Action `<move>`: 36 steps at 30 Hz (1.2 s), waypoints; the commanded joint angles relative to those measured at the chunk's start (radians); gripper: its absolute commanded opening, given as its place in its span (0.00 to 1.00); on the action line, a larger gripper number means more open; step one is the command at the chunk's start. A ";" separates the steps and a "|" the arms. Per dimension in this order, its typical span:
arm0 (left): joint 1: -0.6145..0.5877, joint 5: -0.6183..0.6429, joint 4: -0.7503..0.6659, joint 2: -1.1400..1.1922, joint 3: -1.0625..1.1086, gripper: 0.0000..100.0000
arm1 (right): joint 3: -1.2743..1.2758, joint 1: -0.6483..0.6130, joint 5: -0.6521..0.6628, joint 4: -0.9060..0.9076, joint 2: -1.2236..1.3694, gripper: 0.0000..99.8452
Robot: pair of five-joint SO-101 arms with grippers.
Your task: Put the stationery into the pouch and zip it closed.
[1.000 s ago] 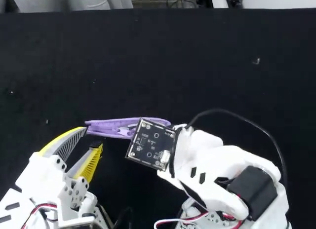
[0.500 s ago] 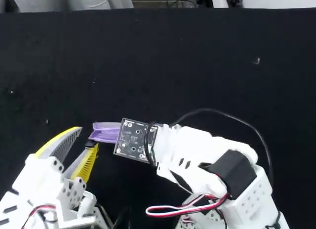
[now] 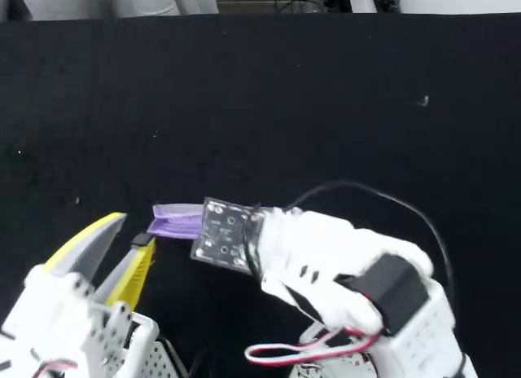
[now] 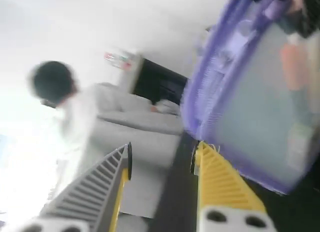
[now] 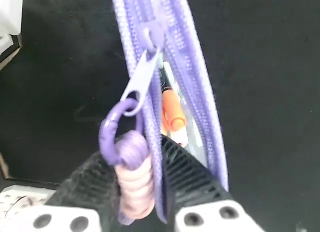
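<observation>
Arms stand at the near edge of the black tabletop [image 3: 342, 101], the left one at the near left corner, the right one beside it toward the middle. Left gripper [image 3: 134, 231] hangs open, its yellow jaws spread wide with nothing between them, their tips just beside the end of the pouch [image 3: 175, 221]; whether they touch it I cannot tell. From the left wrist the jaws frame open space, and the pouch's clear side with its purple border rises just past one jaw. Right gripper [image 5: 152, 149] is clamped on the pouch, its dark ribbed fingers [image 5: 187, 174] pinching the purple zip edge between them. Pouch sits edge-on, zip side up, a little in from the near edge and left of the middle, reaching from the right gripper toward the left one. Slider [image 5: 152, 34] sits farther along the zip, its pull tab [image 5: 140, 84] hanging back toward the fingers with a purple cord [image 5: 127, 152] looped through it. Between slider and fingers the zip gapes, and an orange pen [image 5: 172, 112] shows inside.
</observation>
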 commanded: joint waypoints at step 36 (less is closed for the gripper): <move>0.143 0.215 -0.028 0.011 0.059 0.21 | 0.054 -0.190 0.126 0.031 -0.157 0.01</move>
